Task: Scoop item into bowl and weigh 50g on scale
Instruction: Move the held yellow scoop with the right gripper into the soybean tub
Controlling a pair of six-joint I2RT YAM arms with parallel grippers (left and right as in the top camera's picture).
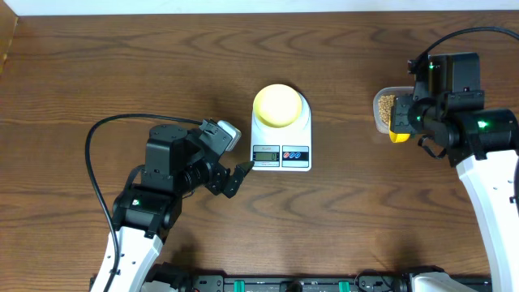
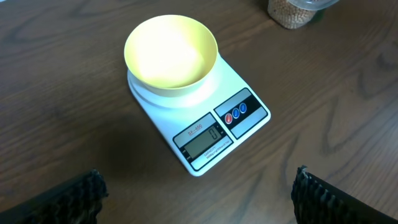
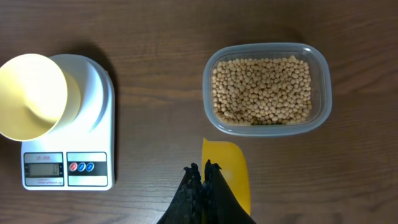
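- Dark brown wood-grain worktop (image 1: 122, 65) carries everything.
- Left tool (image 1: 238, 178): fingers wide apart, nothing between them. It hangs over bare worktop, aimed at the scale's front edge.
- Right tool (image 3: 203, 180): black fingers pressed together.
- White flat kitchen scale (image 1: 304, 130): just ahead of the left tool, with its display and three-button end towards that tool. In the right wrist view it sits ahead and well to the left of the right tool. Display reads 0.
- Clear rounded-rectangular plastic container (image 3: 323, 87): ahead of the right tool and slightly to its right, well apart from the scale.
- Small round pale-yellow bowl (image 1: 280, 105): upright on the scale's platform, at the end far from the left tool.
- Bright yellow scoop (image 3: 230, 171): right behind the right tool's fingertips, sticking out towards the container and stopping short of its rim. The tool has it clamped.
- Small round tan beans (image 3: 261, 90): all in the container, covering its floor.
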